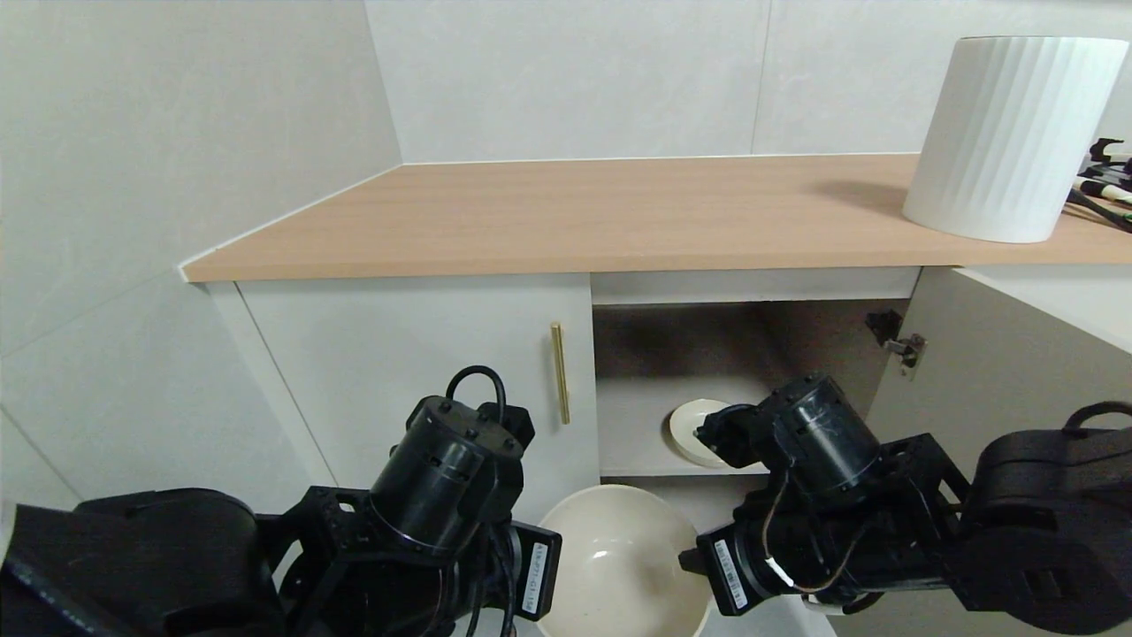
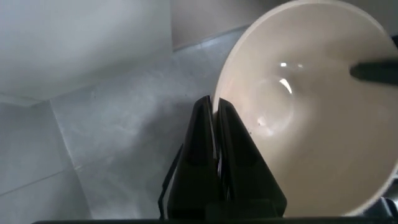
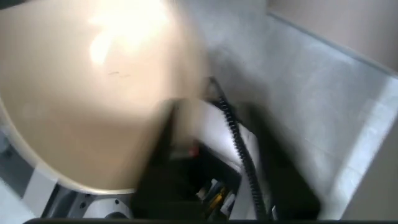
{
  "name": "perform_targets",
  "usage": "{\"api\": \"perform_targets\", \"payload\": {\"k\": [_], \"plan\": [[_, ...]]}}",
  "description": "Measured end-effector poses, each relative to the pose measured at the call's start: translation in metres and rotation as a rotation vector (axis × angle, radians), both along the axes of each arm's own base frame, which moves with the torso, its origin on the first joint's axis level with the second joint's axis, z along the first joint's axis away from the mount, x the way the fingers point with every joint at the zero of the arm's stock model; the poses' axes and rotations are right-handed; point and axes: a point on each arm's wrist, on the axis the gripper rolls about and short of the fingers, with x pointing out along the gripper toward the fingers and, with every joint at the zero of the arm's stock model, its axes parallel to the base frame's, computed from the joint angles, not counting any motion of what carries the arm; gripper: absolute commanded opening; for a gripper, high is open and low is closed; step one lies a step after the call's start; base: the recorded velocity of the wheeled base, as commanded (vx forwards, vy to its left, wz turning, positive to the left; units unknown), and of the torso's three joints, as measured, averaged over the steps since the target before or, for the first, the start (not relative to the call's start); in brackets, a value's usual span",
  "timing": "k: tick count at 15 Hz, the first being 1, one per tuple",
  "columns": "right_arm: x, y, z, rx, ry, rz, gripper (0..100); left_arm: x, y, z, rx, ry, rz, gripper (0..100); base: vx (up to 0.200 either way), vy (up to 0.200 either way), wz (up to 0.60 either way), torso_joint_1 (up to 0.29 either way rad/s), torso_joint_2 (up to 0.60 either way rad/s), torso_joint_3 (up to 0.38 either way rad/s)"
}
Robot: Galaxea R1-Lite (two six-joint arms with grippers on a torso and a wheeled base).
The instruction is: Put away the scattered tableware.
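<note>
From the head, a bowl [image 1: 619, 557] hangs low between both arms, beneath the open cabinet [image 1: 690, 354]. A plate [image 1: 694, 431] lies near the front edge of the cabinet's shelf. The right gripper [image 1: 699, 559] is just beside the bowl's rim. From the left wrist, the left gripper [image 2: 216, 149] is clenched on the bowl's rim. From the right wrist, the bowl is close and blurred, and I cannot tell whether the right gripper is grasping anything.

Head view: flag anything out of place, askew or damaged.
Nothing looks damaged or spilled. The right-hand pale cabinet door stands open, with a small cream plate on the shelf inside. The cream bowl is off any surface, pinched at its rim by the left end effector.
</note>
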Motion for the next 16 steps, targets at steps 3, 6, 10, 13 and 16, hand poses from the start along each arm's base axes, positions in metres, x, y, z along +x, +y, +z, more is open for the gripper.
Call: {"api": "perform_targets", "payload": {"k": [3,6,10,13,16], "plan": [[-0.002,0.0,-0.001,-0.01,0.004,0.003,0,0.0,0.0,-0.001,0.004,0.003,0.001,0,0.0,0.0,0.0,0.0,0.0,0.0],[-0.002,0.001,-0.001,-0.011,0.004,0.005,0,0.0,0.001,-0.001,0.007,0.002,0.003,100,0.0,0.0,0.0,0.0,0.0,0.0],[-0.003,0.0,-0.003,-0.022,0.011,0.003,0,0.002,0.0,0.002,-0.008,-0.029,0.027,100,0.0,0.0,0.0,0.0,0.0,0.0],[-0.002,0.0,-0.004,-0.022,0.012,0.005,0,0.002,0.0,0.001,-0.005,-0.037,0.033,100,0.0,0.0,0.0,0.0,0.0,0.0],[0.009,-0.001,-0.006,-0.008,0.004,-0.036,0,0.003,0.0,0.0,-0.004,-0.039,0.038,100,0.0,0.0,0.0,0.0,0.0,0.0]]}}
